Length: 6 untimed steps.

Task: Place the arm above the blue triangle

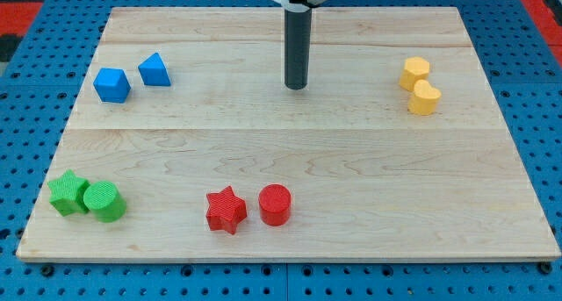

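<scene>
The blue triangle [154, 70] lies near the view's upper left on the wooden board [290, 143]. A blue cube-like block [111, 85] sits just to its left and a little lower. My tip [296, 86] rests on the board in the upper middle, well to the right of the blue triangle and at about the same height in the view. It touches no block.
Two yellow blocks [415, 71] [424, 98] sit close together at the upper right. A green star [68, 193] and green cylinder [104, 202] lie at the lower left. A red star [226, 210] and red cylinder [274, 204] lie at the bottom middle.
</scene>
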{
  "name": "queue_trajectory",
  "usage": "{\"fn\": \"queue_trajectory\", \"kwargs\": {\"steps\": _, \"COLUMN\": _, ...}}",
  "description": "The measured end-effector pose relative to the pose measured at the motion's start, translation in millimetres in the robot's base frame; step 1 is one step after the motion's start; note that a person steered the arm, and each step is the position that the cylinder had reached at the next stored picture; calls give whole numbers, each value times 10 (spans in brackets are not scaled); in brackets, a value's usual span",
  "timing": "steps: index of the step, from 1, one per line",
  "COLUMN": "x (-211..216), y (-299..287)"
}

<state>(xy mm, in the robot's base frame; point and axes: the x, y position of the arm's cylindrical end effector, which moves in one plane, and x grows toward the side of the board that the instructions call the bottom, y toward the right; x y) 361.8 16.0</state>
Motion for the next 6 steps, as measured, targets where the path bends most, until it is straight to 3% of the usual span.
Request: {"fn": "queue_trajectory", "kwargs": {"steps": 6, "x": 79, "y": -16}}
